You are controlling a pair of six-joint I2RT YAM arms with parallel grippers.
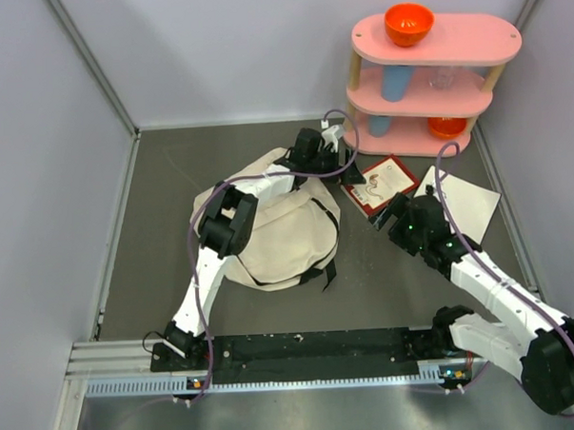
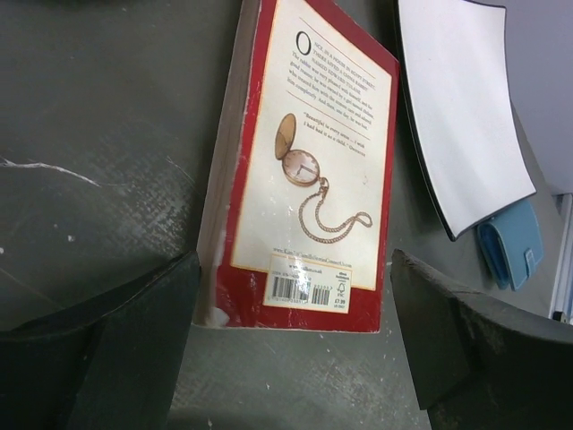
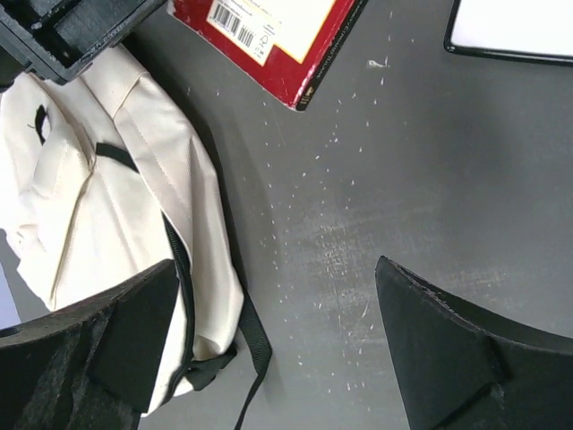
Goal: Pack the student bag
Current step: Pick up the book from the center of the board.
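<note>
The student bag (image 1: 278,232), a cream canvas backpack with black straps, lies crumpled on the dark table left of centre. Its side and a loose strap also show in the right wrist view (image 3: 81,197). A red paperback book (image 1: 381,184) lies back cover up to the bag's right. My left gripper (image 1: 349,170) reaches over the bag and stands open, its fingers either side of the book's (image 2: 304,170) near end without touching it. My right gripper (image 1: 387,215) is open over bare table between bag and book, with nothing between its fingers (image 3: 107,340).
A white black-edged pad (image 1: 463,198) lies right of the book, with a small blue case (image 2: 512,244) beside it. At the back right stands a pink shelf (image 1: 470,37) with an orange bowl (image 1: 409,23) and a blue cup (image 1: 396,82). Grey walls enclose the table.
</note>
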